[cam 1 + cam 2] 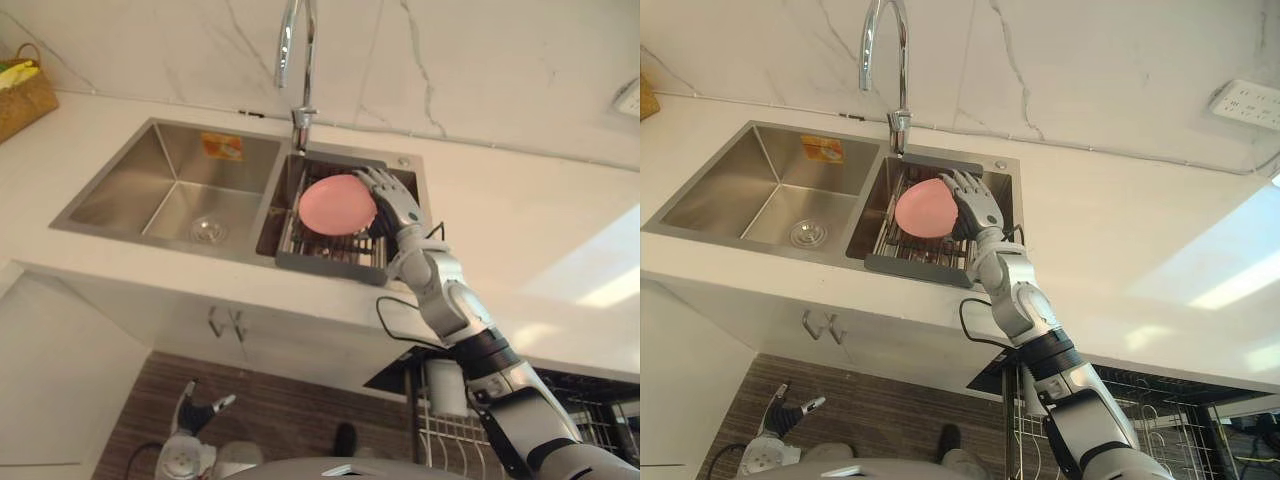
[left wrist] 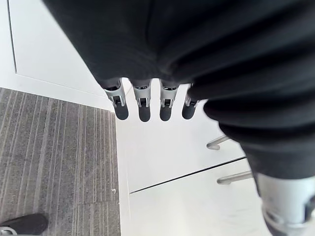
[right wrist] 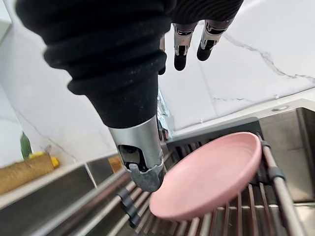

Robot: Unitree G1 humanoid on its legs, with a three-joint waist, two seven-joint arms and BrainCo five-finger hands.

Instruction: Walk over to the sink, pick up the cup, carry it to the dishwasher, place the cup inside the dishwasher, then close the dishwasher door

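Right hand [image 1: 390, 205] is up at the sink [image 1: 120, 195], over its right basin, with the arm coming in across the sink's front edge. The task item reads as a pink dish [image 1: 335, 205], shallow, more plate than cup. It sits tilted on the wire rack [image 1: 320, 258] that fills the sink's right basin. The hand is released: fingers [image 3: 179, 44] are straight and point toward the marble wall behind the sink, and the thumb [image 3: 142, 167] is just beside the dish rim, with nothing curled round it. In the head views the fingers overlap the dish's right edge; whether they touch it can't be told. The sink's left basin is bare steel with a drain [image 1: 208, 230] in its floor and an orange sticker [image 1: 222, 147] on its back wall. The faucet [image 1: 297, 60] stands at the sink's back edge between the two basins, with its spout arching high. A white bench [image 1: 520, 230] surrounds the sink. A woven basket [image 1: 22, 100] sits on it well left of the sink, with something yellow inside. A wall socket [image 1: 1250, 100] is on the wall well right of the sink. The dishwasher rack [image 1: 1140, 420] is below and right of the sink, pulled out under the bench edge. The left hand [image 1: 195, 412] hangs low, well below the sink's left basin, in front of white cupboard doors with handles [image 2: 231, 177] and over a grey striped floor [image 2: 54, 147]. Its fingers are straight and loose, holding nothing.
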